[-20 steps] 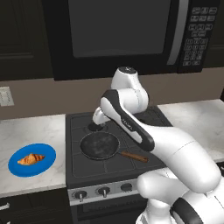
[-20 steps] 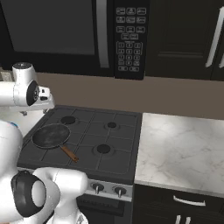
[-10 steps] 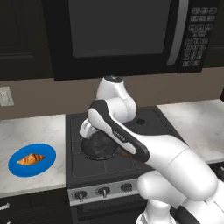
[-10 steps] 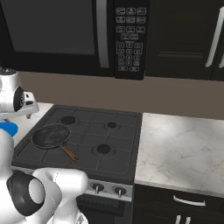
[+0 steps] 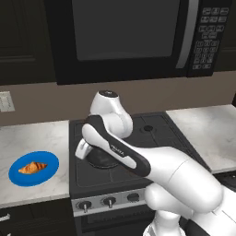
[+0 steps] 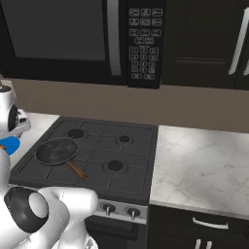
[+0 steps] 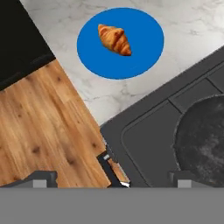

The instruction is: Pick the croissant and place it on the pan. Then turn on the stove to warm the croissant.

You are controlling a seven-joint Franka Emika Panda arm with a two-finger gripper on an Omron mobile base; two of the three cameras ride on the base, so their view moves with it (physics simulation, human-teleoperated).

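We see the croissant (image 5: 33, 168) lying on a flat blue plate (image 5: 50, 161), which rests on the marble counter (image 5: 32, 138) to the left of the stove (image 5: 78, 173). In the hand view the croissant (image 7: 114, 39) sits a little off the plate's (image 7: 144, 48) centre, and the plate lies near the stove's (image 7: 144, 131) edge but apart from it, with bare counter (image 7: 192, 13) between them.

The pan (image 6: 57, 150) stands on the front left burner of the stove (image 6: 131, 160), its brown wooden handle (image 6: 77, 170) pointing toward the front edge. In the left base view the arm bends over the stove and covers most of the pan (image 5: 102, 161). The hand view catches the pan's (image 7: 205, 135) dark round bottom at its right side.

The pincer's tips (image 7: 45, 178) show only as small grey stubs at the bottom of the hand view, set far apart, so we take the pincer as wide and holding nothing. Below the counter edge the hand view shows a wooden floor (image 7: 39, 127).

A black microwave (image 6: 73, 39) hangs above the stove. Silver knobs (image 5: 109, 201) line the stove's front strip.
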